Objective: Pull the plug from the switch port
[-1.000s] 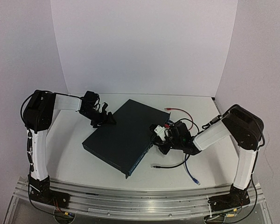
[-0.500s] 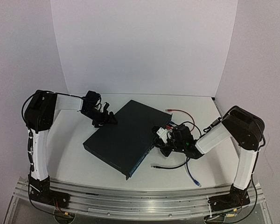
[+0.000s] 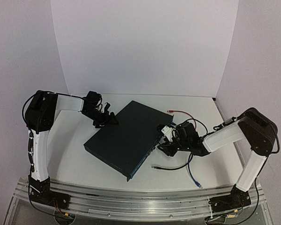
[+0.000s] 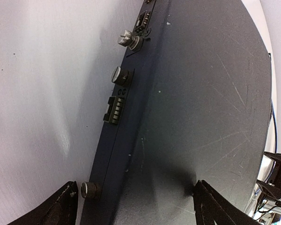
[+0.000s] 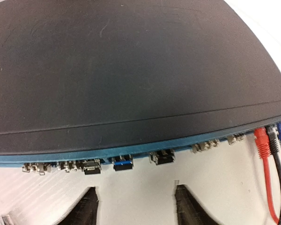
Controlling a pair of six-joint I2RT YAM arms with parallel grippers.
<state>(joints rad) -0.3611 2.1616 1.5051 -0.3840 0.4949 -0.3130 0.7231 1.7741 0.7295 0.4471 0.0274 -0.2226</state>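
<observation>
- The flat, dark navy metal switch (image 3: 124, 138) lies askew in the middle of the white worktop (image 3: 70, 154).
- The right fingers (image 3: 163, 146) are spread apart and empty, just short of its socket face (image 5: 131, 157).
- The left fingers (image 3: 112, 121) are spread wide across the switch's opposite edge, one over its lid.

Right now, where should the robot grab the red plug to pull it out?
Probably by its boot, just outside the port face of the switch, approaching straight at that face as the right gripper does. The red plug sticks out square to it; the black plug crowds one side.
</observation>
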